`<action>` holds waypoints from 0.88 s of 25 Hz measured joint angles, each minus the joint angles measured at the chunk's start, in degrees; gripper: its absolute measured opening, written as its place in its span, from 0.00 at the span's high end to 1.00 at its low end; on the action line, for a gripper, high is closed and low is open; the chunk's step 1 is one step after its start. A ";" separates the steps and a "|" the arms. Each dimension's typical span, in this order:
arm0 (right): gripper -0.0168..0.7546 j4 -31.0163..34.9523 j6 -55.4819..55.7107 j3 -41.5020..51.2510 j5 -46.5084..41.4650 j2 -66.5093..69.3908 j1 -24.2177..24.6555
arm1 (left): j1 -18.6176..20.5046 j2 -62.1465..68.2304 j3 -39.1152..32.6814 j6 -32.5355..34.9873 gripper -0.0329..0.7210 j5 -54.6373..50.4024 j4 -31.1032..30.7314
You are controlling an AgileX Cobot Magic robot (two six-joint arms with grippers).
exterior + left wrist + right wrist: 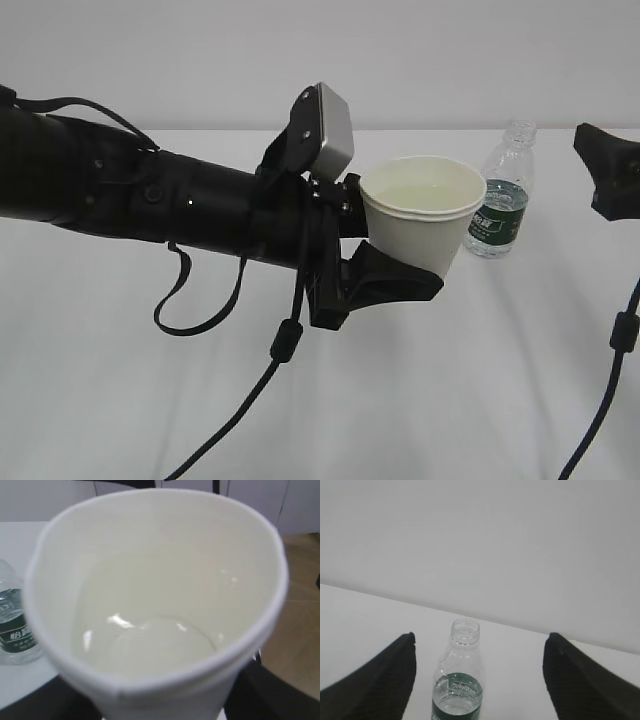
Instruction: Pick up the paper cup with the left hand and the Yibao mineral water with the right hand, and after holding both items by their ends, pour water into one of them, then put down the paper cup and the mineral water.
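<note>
From where I am standing, the left hand point(400, 262) is reaching in from nine o'clock, a long black arm with a grey box-shaped camera point(325, 130) sitting on its wrist and a black cable point(230, 405) looping down beneath it toward the white table point(120, 400). Its two black fingers point(395, 282) are clamping the lower half of the paper cup point(420, 215), holding it upright and lifted clear of the tabletop. The cup is sitting near the centre of the exterior view, its rolled rim facing up. Looking down from the left wrist camera, the paper cup point(155, 610) is filling nearly the whole picture, and clear water is lying in its bottom with small glints on the surface.

Just toward three o'clock from the cup, and a little farther back on the table, the Yibao mineral water point(503, 192) is standing upright, uncapped, its dark green label band facing outward. Nothing is touching it.

At the three o'clock edge, the right hand point(610, 175) is hanging above the table, well apart from the bottle. In the right wrist view, its fingers point(380, 685) are standing wide apart and gripping nothing, with the bottle point(460, 680) standing on the table between them, toward six o'clock in that picture.
</note>
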State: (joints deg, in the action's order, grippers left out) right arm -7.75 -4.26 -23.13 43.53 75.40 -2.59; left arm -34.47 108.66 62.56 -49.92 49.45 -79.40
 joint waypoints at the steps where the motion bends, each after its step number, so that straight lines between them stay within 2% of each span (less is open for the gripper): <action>1: 0.20 0.00 0.00 0.04 -0.35 -0.43 0.00 | 0.00 0.00 0.00 0.00 0.37 -0.53 0.53; 14: 0.21 -0.11 0.00 0.37 -8.53 -6.91 0.00 | 0.00 0.00 0.00 0.00 0.37 -6.59 1.99; 22: 0.21 -1.19 0.00 0.37 -10.23 -7.92 0.00 | 0.32 0.25 0.00 0.00 0.37 -9.50 7.51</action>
State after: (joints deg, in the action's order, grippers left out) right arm -8.95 -4.26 -22.76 33.30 67.47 -2.59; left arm -34.15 108.91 62.56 -49.92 39.96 -71.89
